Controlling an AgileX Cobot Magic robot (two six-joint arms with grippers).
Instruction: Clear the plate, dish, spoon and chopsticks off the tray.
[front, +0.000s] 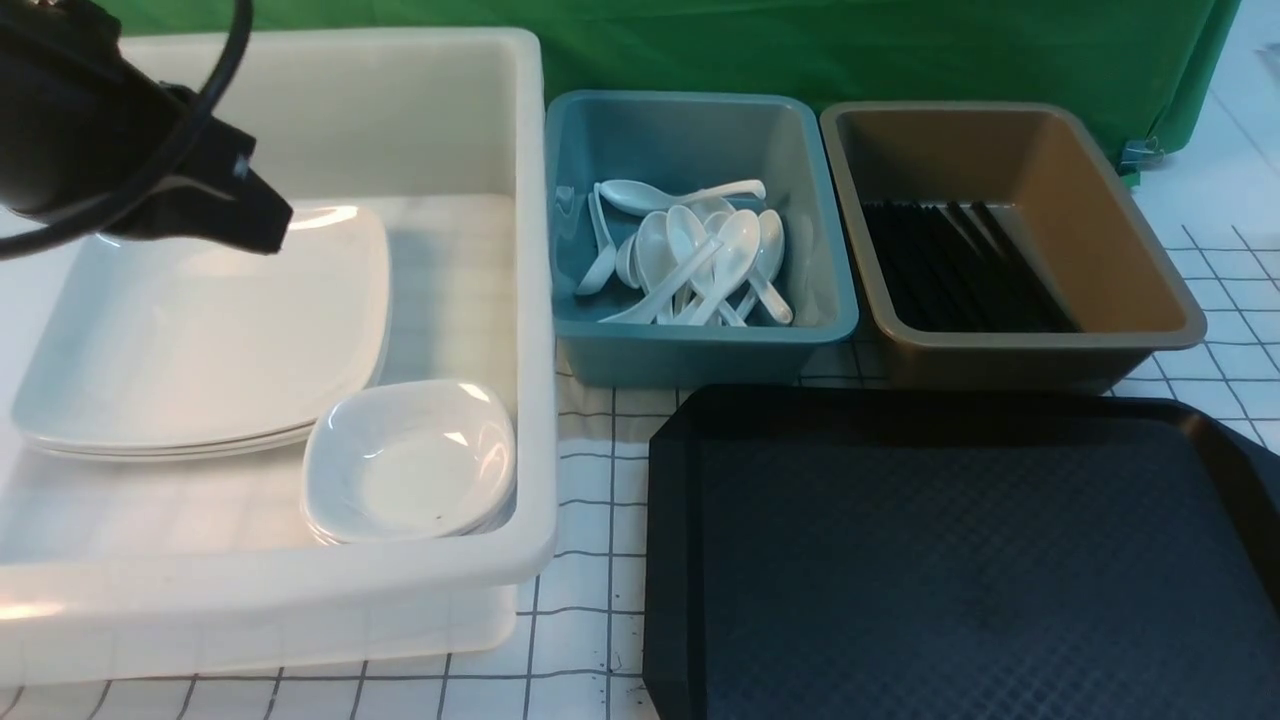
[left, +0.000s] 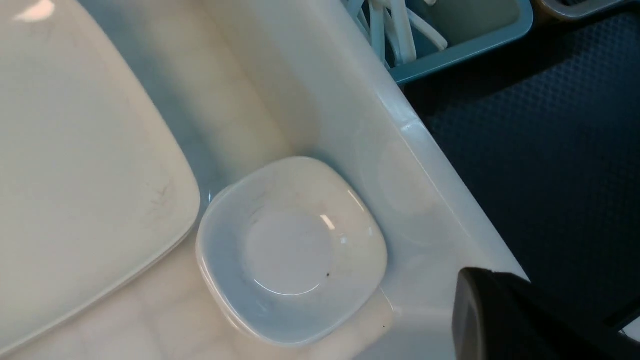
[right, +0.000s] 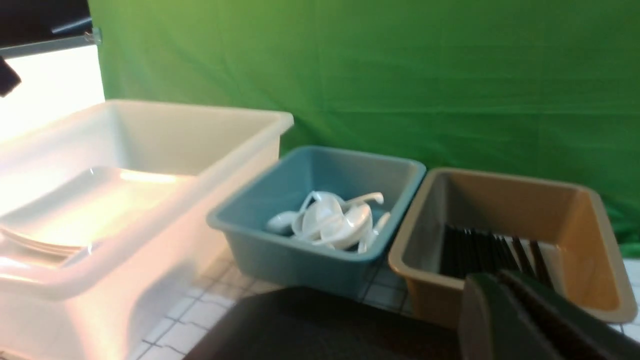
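Diamond-textured black tray (front: 960, 560), glossy rounded-square dish (front: 410, 462) – white bin (front: 530, 300), both grippers pressed together

black tray (front: 960, 560) bare; plate (front: 200, 330) and dish (front: 410, 460) in white bin (front: 530, 300).

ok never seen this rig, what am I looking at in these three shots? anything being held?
It is a two-armed table robot. The front view looks forward from between the arms; the other two come from cameras on each wrist. The black tray lies bare. Beside and behind it sit three bins: a white bin holding stacked plates and small dishes, a teal bin of white soup spoons, and a brown bin of black chopsticks. The left gripper hangs over the plates, the right gripper points towards the brown bin; both have their jaws shut, holding nothing.
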